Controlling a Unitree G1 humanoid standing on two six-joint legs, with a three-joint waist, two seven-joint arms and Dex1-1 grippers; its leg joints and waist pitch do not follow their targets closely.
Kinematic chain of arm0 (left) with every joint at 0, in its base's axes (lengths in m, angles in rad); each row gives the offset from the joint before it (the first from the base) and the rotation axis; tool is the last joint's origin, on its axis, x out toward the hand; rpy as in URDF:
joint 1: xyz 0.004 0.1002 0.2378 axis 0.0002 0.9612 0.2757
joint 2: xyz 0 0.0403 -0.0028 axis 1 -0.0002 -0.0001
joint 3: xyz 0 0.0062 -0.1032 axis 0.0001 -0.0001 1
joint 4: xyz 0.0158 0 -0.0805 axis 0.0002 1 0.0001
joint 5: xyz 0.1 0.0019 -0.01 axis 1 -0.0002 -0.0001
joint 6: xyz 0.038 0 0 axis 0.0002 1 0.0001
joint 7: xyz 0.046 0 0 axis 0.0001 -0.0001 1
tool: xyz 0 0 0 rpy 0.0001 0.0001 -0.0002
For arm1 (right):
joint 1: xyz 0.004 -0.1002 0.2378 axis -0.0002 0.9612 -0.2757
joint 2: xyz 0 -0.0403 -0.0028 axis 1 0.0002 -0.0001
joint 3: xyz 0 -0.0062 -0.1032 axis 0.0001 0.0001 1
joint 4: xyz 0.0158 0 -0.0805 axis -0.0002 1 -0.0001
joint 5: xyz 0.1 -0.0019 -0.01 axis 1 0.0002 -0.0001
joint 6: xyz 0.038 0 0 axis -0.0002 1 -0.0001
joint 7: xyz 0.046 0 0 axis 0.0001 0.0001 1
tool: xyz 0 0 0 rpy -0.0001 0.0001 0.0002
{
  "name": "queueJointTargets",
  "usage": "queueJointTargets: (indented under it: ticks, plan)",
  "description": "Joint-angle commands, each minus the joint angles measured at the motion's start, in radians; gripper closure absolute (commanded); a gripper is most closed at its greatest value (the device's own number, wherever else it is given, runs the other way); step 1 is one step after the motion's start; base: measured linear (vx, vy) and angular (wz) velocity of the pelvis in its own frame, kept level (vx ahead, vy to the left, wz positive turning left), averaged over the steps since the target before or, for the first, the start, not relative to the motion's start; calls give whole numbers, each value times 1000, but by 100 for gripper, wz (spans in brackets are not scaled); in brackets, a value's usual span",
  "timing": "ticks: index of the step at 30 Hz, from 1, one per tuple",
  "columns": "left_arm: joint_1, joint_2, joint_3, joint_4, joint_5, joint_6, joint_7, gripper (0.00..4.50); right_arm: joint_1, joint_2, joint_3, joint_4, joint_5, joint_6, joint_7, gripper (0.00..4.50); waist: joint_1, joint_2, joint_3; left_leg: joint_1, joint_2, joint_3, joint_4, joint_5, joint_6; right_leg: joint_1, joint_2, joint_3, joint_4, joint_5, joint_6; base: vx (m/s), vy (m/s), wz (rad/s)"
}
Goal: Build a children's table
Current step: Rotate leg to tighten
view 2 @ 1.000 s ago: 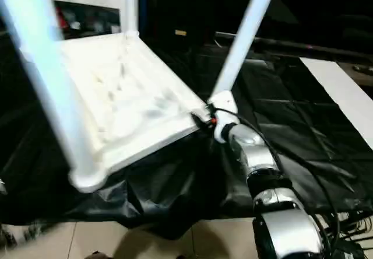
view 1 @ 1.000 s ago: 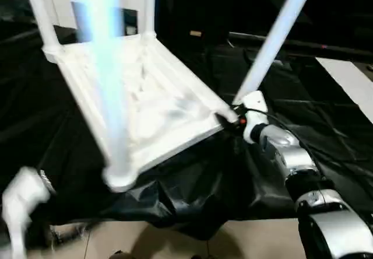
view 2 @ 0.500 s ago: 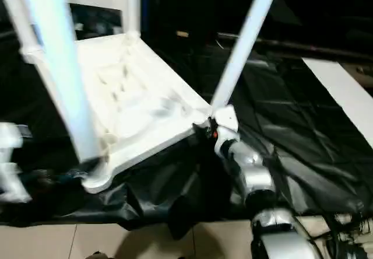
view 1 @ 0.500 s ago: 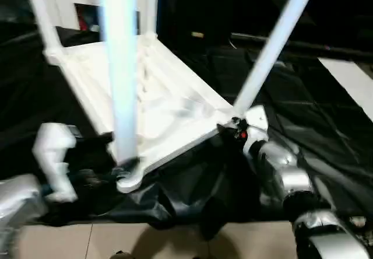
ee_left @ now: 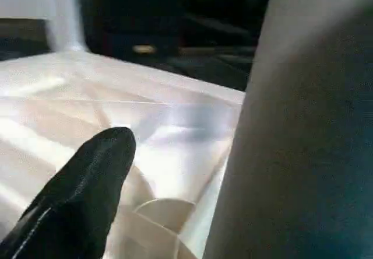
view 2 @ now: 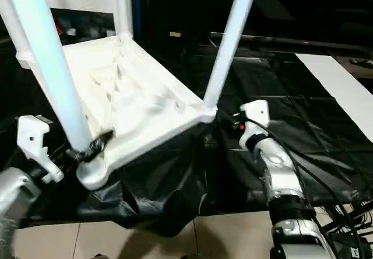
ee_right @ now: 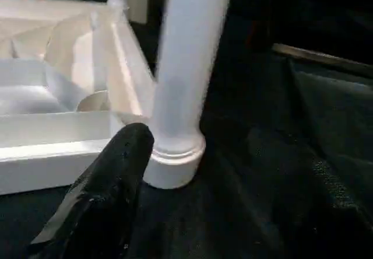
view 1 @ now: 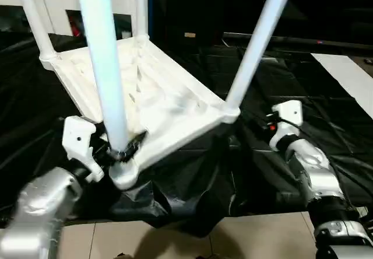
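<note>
The children's table (view 1: 157,95) lies upside down on a black sheet, ribbed underside up, with its white legs standing in the corner sockets. My left gripper (view 1: 122,147) is at the foot of the near-left leg (view 1: 105,66). One black finger (ee_left: 87,195) stands a little off that leg (ee_left: 303,125), and the other finger is hidden. My right gripper (view 1: 262,128) hangs open to the right of the near-right leg (view 1: 253,49), apart from it and holding nothing. In the right wrist view, one finger (ee_right: 111,183) points at that leg's socket (ee_right: 175,154).
The black sheet (view 1: 326,107) covers the work surface and hangs over its front edge onto the tiled floor (view 1: 175,241). A white cabinet (view 1: 58,2) stands behind the table. A white strip (view 1: 344,72) lies at the far right. Cables (view 2: 326,171) run beside my right arm.
My left arm has risen from the lower left to the foot of the near-left leg. My right gripper has drawn back to the right, off the near-right corner.
</note>
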State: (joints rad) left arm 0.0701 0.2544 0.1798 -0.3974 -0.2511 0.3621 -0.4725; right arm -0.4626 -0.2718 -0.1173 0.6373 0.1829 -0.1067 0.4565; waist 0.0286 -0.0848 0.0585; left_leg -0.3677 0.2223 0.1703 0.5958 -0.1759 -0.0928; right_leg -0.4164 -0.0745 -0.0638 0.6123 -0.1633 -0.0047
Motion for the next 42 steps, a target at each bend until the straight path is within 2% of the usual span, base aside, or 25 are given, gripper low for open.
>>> queueJointTargets:
  ticks: [1, 2, 5, 7, 8, 9, 10, 11, 13, 14, 15, 16, 18, 21, 24, 25, 26, 29, 31, 33, 36, 38, 40, 41, 42]
  plan:
    - [14, -10, 8, -12, 18, -18, 32, 5, 7, -16, -32, -29, 21, -13, -9, 139, 1, 14, -58, 5, -2, 2, -68, -390, -8, 31, -32, 27, -102, -488, -49, 0, 0, 0]
    - [37, -21, 20, -14, 43, -37, 71, 5, -6, -15, -36, -19, 29, -18, 5, 139, 2, 17, -60, 7, -1, 1, -68, -393, -3, 29, -31, 25, -103, -490, -48, 0, 0, 0]
    - [65, -32, 61, 5, 95, -79, 147, 5, -42, -14, -28, 13, 28, -30, 31, 139, 2, 12, -59, 5, -2, 1, -67, -398, 3, 28, -30, 23, -104, -496, -47, 0, 0, 0]
    - [76, -36, 94, 22, 118, -102, 191, 5, -61, -11, -23, 28, 25, -33, 37, 139, 0, 16, -59, 4, -1, 0, -68, -392, 6, 28, -30, 21, -104, -489, -48, 0, 0, 0]
    - [83, -35, 116, 32, 134, -112, 217, 5, -74, -9, -19, 37, 23, -33, 42, 139, -4, 0, -58, 1, -2, 1, -66, -396, 10, 29, -29, 19, -104, -498, -48, 0, 0, 0]
    - [91, -33, 139, 42, 151, -122, 244, 5, -86, -7, -16, 46, 22, -34, 47, 139, -5, 8, -58, -2, -3, -2, -68, -389, 9, 33, -31, 18, -101, -503, -47, 0, 0, 0]
    - [102, -32, 186, 59, 171, -138, 295, 5, -108, 1, -9, 64, 22, -33, 61, 139, -5, 10, -59, 1, -2, -1, -66, -389, 11, 29, -32, 18, -103, -505, -44, 0, 0, 0]
    - [111, -28, 236, 75, 178, -149, 334, 5, -129, 13, 2, 80, 28, -30, 92, 139, -7, -4, -59, -3, -4, -3, -65, -385, 16, 31, -33, 16, -99, -515, -44, 0, 0, 0]
    - [121, -20, 283, 91, 181, -161, 368, 5, -150, 29, 18, 96, 36, -21, 141, 139, -14, 7, -59, 1, -1, -7, -67, -396, 15, 27, -34, 17, -103, -516, -46, 0, 0, 0]
    - [124, -13, 294, 97, 184, -164, 374, 5, -156, 37, 27, 101, 42, -12, 172, 139, -13, 9, -61, 5, 0, -6, -66, -401, 18, 24, -33, 19, -104, -500, -52, 0, 0, 0]
    - [127, -1, 308, 107, 188, -167, 379, 5, -162, 49, 49, 102, 49, 3, 235, 139, -10, 2, -62, 7, 3, -6, -68, -399, 27, 23, -31, 21, -98, -461, -70, 0, 0, 0]
    - [129, 7, 320, 116, 191, -169, 383, 5, -167, 60, 67, 103, 56, 16, 288, 139, -9, 1, -63, 6, 5, -6, -71, -394, 30, 25, -32, 22, -95, -438, -82, 0, 0, 0]
    - [128, 17, 337, 130, 188, -177, 386, 5, -176, 74, 93, 110, 62, 27, 364, 139, -2, 4, -65, 6, 12, -7, -76, -376, 35, 28, -33, 25, -85, -364, -119, 0, 0, 0]
    - [111, 25, 354, 147, 162, -194, 381, 5, -199, 99, 114, 140, 69, 34, 446, 139, 13, 2, -66, 10, 14, -2, -77, -357, 30, 28, -35, 30, -78, -296, -154, 0, 0, 0]
    - [94, 34, 352, 153, 150, -204, 369, 5, -213, 106, 130, 168, 45, 7, 461, 139, 23, 0, -65, 9, 14, -1, -79, -336, 27, 33, -39, 31, -72, -269, -167, 0, 0, 0]
    - [83, 38, 349, 156, 137, -206, 359, 5, -224, 106, 125, 191, 43, 28, 457, 139, 26, -1, -65, 10, 14, 0, -79, -339, 25, 32, -40, 32, -74, -276, -166, 0, 0, 0]
    - [79, 40, 347, 158, 132, -206, 354, 0, -227, 105, 124, 197, 42, 31, 453, 111, 30, 0, -64, 13, 13, 0, -79, -353, 16, 31, -42, 32, -75, -302, -163, 0, 0, 0]
    - [63, 57, 335, 178, 119, -215, 324, 0, -224, 85, 122, 215, 28, 13, 438, 102, 36, 1, -62, 16, 12, -1, -81, -385, 0, 28, -43, 32, -81, -346, -146, 0, 0, 0]
    - [59, 68, 328, 190, 116, -219, 307, 0, -208, 66, 121, 202, 24, 4, 441, 71, 36, -2, -62, 16, 10, -2, -80, -406, -6, 28, -43, 31, -85, -383, -124, 0, 0, 0]
    - [59, 81, 321, 203, 106, -226, 281, 0, -180, 38, 117, 175, 23, 1, 457, 65, 38, 0, -61, 16, 10, -3, -81, -413, -8, 28, -44, 31, -89, -402, -113, 0, 0, 0]
    - [66, 96, 306, 210, 85, -227, 236, 0, -128, -6, 115, 122, 30, 12, 506, 37, 45, 2, -62, 17, 11, -3, -81, -414, -8, 28, -42, 31, -89, -398, -106, 0, 0, 0]
    - [70, 100, 298, 210, 80, -227, 220, 0, -97, -24, 122, 85, 36, 27, 540, 21, 46, -3, -63, 14, 11, -3, -81, -419, -5, 29, -42, 30, -91, -400, -104, 0, 0, 0]
    - [73, 106, 286, 220, 71, -225, 200, 0, -19, -55, 146, -22, 63, 70, 627, 7, 49, -4, -61, 13, 11, -3, -82, -421, 4, 31, -39, 31, -94, -406, -92, 0, 0, 0]
    - [70, 106, 281, 225, 74, -224, 201, 0, -6, -52, 150, -46, 70, 82, 629, 7, 49, 10, -61, 14, 12, -6, -85, -427, 1, 29, -41, 32, -91, -405, -96, 0, 0, 0]
    - [66, 104, 276, 229, 70, -224, 198, 0, 4, -43, 158, -71, 74, 93, 621, 7, 47, 10, -61, 14, 9, -8, -84, -438, -1, 29, -40, 28, -95, -432, -92, 0, 0, 0]
